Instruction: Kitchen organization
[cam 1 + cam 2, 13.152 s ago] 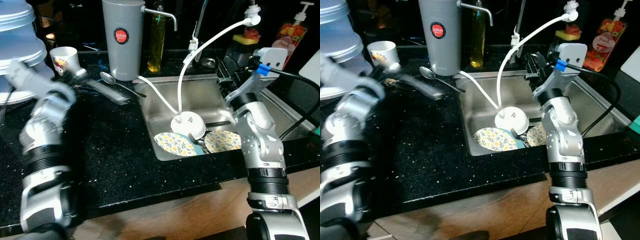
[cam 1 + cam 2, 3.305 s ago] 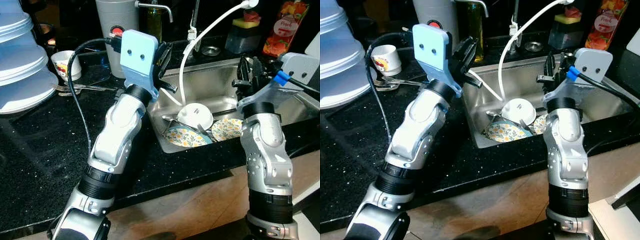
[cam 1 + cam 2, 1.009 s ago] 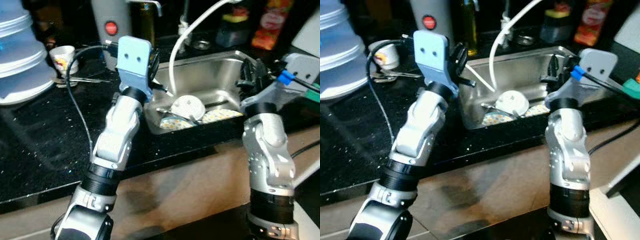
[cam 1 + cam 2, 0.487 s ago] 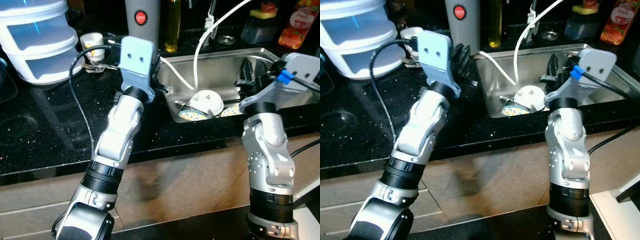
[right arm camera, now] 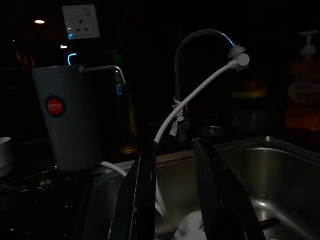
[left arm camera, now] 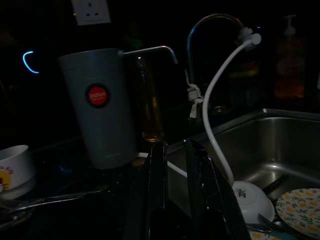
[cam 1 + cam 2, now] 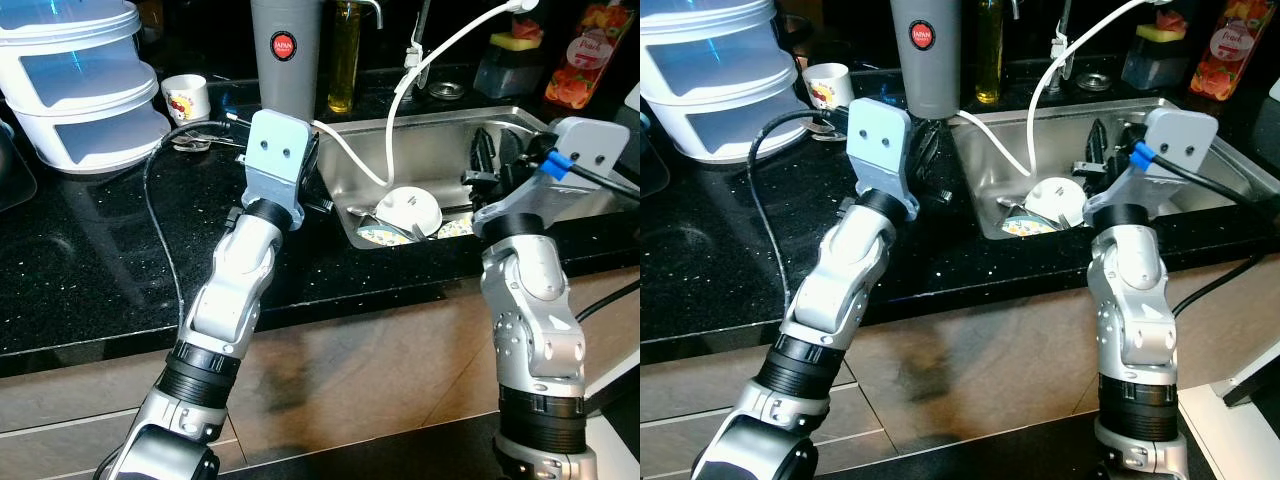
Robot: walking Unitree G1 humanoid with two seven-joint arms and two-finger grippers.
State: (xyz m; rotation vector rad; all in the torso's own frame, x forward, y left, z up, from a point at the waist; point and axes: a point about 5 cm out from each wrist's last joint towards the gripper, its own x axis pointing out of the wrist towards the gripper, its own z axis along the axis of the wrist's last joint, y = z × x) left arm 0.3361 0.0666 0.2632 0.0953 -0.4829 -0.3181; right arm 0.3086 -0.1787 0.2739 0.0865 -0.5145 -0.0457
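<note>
Left eye view is showing the left gripper [image 7: 312,178] hovering with narrow, empty fingers beside the sink [image 7: 440,135], where an upturned white bowl [image 7: 414,209] and floral plates [image 7: 375,236] are lying; the right gripper [image 5: 172,200], slightly parted, is clear of the white hose [image 7: 440,48].
</note>
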